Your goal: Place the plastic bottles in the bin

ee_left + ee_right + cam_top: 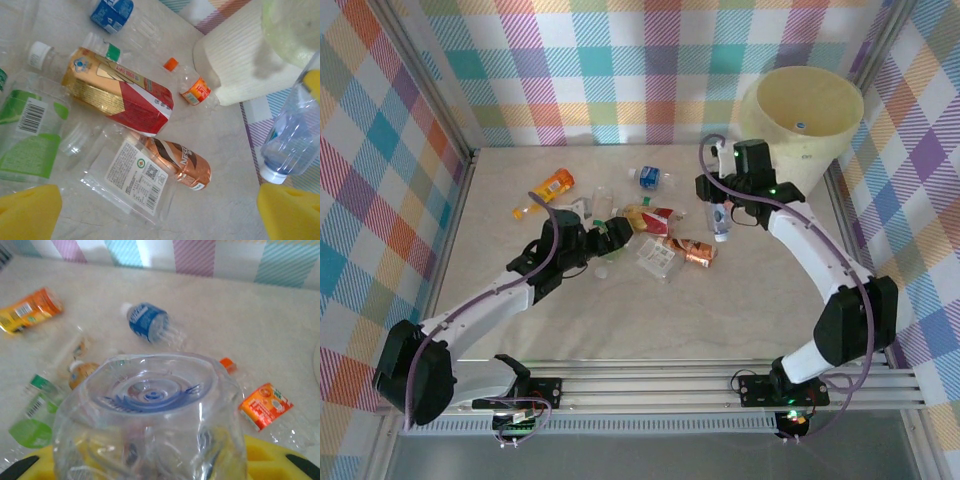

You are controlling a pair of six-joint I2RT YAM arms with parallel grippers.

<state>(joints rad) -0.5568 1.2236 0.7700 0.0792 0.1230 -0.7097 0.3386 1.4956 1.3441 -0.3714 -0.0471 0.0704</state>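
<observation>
While the right gripper (722, 212) pinches a clear bottle (720, 222) by its body, the bottle hangs cap down just in front of the bin (820, 135), which stands in the far right corner of the table (620, 320). Seen from the right wrist, the bottle's ribbed base (150, 405) sits between the yellow fingers (267, 457), pressed in on both sides. The left gripper (612, 237) is spread wide over the pile of bottles in the middle of the table; its two yellow pads (27, 212) stand far apart with nothing between them. Below it lie a red-and-gold bottle (120, 92), a copper bottle (180, 162) touching its lower end, and a flattened bottle (135, 180) with a white label, partly over the copper one. A green-label bottle (27, 135) lies to the left of these, and a small orange-cap bottle (192, 87) lies near the foot of the bin (240, 60). Farther back, a blue-label bottle (648, 177) lies alone, and an orange bottle (555, 185) rests on the far left of the pile. Inside the bin a small blue spot (801, 125) shows; I cannot tell what it is.
</observation>
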